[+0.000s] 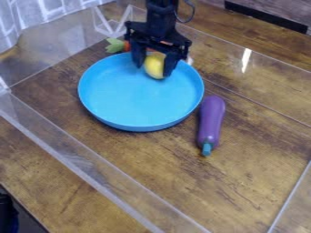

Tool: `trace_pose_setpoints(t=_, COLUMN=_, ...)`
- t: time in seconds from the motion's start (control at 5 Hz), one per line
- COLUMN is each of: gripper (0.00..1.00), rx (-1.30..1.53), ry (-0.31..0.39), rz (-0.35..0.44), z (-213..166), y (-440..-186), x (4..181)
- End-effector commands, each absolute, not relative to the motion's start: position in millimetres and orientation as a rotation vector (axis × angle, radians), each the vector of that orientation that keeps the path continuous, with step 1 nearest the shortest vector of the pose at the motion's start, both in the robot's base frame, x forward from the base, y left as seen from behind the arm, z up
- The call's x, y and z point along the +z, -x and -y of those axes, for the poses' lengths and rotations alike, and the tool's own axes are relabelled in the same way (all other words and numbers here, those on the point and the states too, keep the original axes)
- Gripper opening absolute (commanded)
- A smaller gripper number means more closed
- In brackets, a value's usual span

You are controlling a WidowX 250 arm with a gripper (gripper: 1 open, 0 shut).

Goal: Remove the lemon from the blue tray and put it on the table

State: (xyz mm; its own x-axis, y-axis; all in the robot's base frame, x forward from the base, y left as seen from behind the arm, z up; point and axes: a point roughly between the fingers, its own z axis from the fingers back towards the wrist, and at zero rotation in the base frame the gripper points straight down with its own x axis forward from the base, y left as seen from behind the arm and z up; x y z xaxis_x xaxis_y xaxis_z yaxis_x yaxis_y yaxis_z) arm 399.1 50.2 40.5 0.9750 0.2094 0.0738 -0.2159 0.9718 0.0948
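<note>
The yellow lemon (155,65) sits between the two black fingers of my gripper (157,62), which points straight down and is shut on it. Both are over the far part of the round blue tray (127,98), just inside its back rim. I cannot tell whether the lemon's underside touches the tray floor. The dark wood table (85,164) lies all around the tray under a glossy clear sheet.
A purple eggplant (210,123) lies on the table just right of the tray. An orange carrot with a green top (115,44) lies behind the tray's far-left rim, close to the gripper. Clear plastic walls (49,127) run along the left and front.
</note>
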Motion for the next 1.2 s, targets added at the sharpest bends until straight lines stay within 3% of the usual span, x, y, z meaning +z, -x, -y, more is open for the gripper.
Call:
trace_pose_setpoints(t=0.0, gripper=0.00, rx=0.187, ry=-0.102, rz=0.028, z=-32.9, y=-385.8, x=26.2)
trace_pose_setpoints(t=0.4, gripper=0.00, rx=0.161, ry=-0.112, rz=0.007, z=-27.6, y=-369.7, x=11.7)
trace_pose_setpoints(t=1.0, gripper=0.00, rx=0.110, ry=-0.140, rz=-0.042, z=-22.3, y=-340.6, x=7.2)
